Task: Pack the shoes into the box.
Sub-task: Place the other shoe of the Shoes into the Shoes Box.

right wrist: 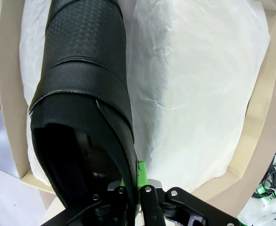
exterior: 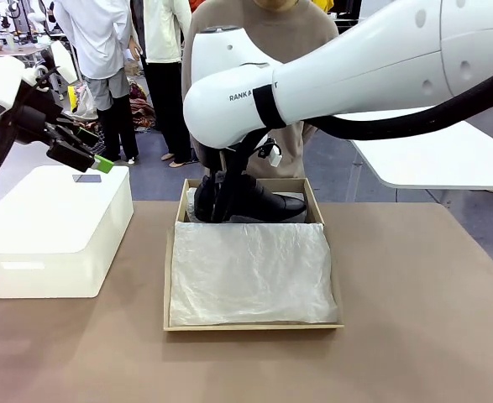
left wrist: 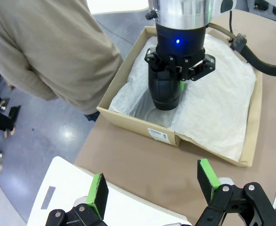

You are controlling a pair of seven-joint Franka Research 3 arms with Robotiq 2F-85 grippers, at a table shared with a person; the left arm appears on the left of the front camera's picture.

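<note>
Brown table (exterior: pixel 414 319): right gripper (right wrist: pixel 135 182) pinches shoe (right wrist: pixel 81 70) (by its collar) inside box (exterior: pixel 254 327).

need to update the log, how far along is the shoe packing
Done: the box stands open, lined with tissue paper. In hand: the right gripper is shut on one black shoe at the box's far end. To do: letting go of it; whether a second one is packed I cannot tell. The left gripper hangs open, empty.

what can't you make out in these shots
- Under the tissue paper in the box: front view, paper covers it.
- Toe of the shoe: right wrist view, cut off by top edge.
- Heel of the shoe: front view, right gripper blocks it.
</note>
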